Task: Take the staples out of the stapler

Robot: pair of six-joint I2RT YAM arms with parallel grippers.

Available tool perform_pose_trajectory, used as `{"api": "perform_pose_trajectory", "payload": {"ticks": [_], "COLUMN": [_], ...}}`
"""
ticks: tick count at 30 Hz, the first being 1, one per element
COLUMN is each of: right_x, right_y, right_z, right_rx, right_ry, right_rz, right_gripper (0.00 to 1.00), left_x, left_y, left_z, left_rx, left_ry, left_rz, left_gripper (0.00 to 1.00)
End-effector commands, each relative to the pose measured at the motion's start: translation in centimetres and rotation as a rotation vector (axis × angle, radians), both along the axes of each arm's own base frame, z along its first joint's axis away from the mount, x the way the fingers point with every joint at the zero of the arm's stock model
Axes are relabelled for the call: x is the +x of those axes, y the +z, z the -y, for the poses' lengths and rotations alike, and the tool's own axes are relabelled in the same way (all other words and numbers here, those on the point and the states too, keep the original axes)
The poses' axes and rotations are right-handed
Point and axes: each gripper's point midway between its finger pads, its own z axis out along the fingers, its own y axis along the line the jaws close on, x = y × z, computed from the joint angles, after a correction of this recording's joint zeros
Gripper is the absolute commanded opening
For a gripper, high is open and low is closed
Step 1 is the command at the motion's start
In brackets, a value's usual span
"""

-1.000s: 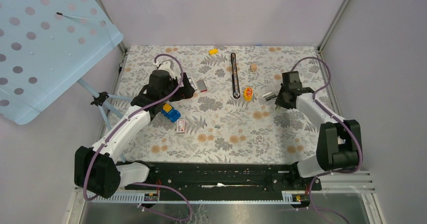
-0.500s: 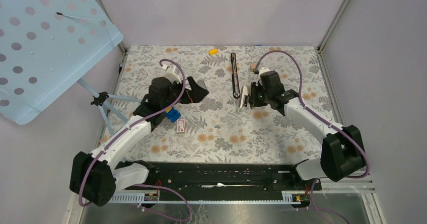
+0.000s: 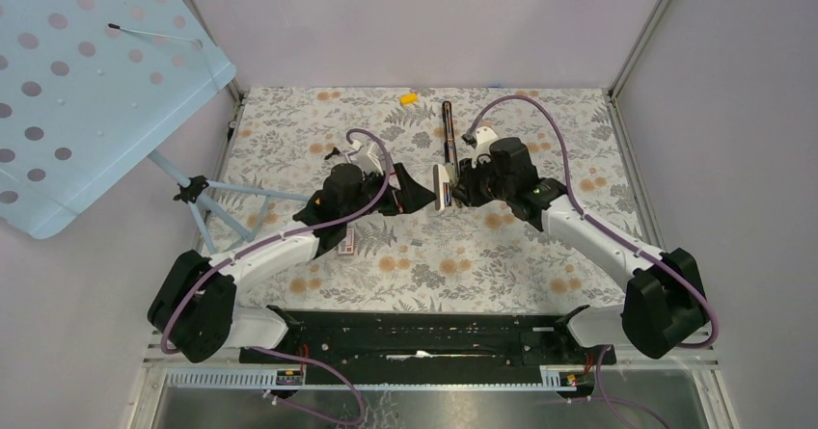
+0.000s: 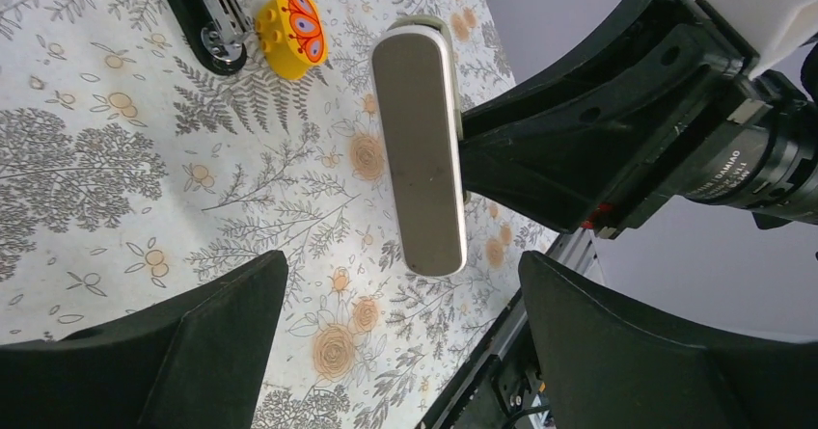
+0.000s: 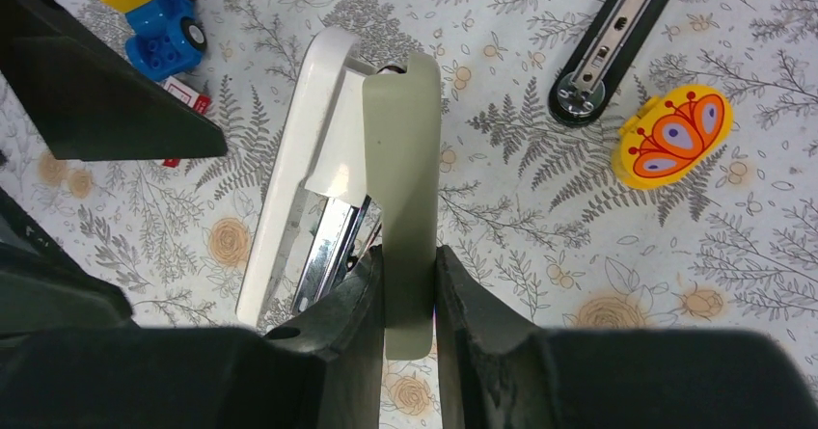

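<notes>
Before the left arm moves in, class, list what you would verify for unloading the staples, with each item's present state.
1. Grip of the right fingers on the stapler, clamped on its grey-green arm: ok.
2. Stapler hinged open, metal rail exposed: ok.
3. The left fingers spread wide: ok.
4. Stapler lined up with the gap between the left fingers, untouched: ok.
5. Staples in the rail: cannot tell.

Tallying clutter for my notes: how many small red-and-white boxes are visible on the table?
1. The small red-and-white box lies beside the left arm, next to the blue toy car. More may be hidden under either arm.
</notes>
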Motion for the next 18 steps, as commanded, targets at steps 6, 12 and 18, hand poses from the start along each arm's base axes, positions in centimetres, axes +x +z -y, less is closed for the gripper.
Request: {"api": "perform_pose_trajectory", "payload": {"ticks": [6, 12, 18], "right_x": [-0.1, -0.7, -1.4], "right_y": [3.2, 3.2, 3.1], "right_z": [-2.0, -2.8, -3.5], "right_rx": [0.087, 0.107, 0.119], "right_ry": [0.063, 0.100, 0.146], "right_rz": [0.106, 0.100, 0.086], "right_gripper": [0.00, 0.00, 0.00], "left_x": [0.9, 1.0, 1.4], "left_y": [2.9, 2.5, 2.5], "left_z": [2.7, 3.8, 4.3], "left_rx": [-0.149, -0.178, -0.178], "left_ry": [-0.031, -0.061, -0.067], "left_rz": [0.006, -0.023, -0.024], "left_gripper": [0.82, 0.75, 0.70]}}
